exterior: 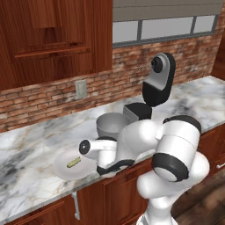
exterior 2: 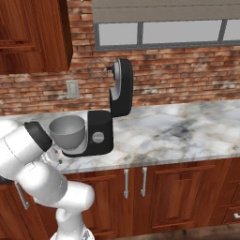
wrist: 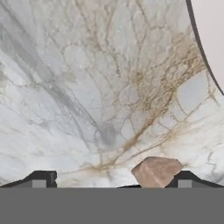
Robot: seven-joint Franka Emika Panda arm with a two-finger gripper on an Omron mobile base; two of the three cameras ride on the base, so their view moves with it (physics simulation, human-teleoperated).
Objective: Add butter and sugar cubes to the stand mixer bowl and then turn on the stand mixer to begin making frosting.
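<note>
The gripper [wrist: 111, 180] hung low over the marbled desk [wrist: 87, 87] with its jaws spread wide and empty; one small pale tan sugar cube [wrist: 156, 171] lay between them, against the right-hand finger, the flat white plate [wrist: 212, 35] beyond.
</note>
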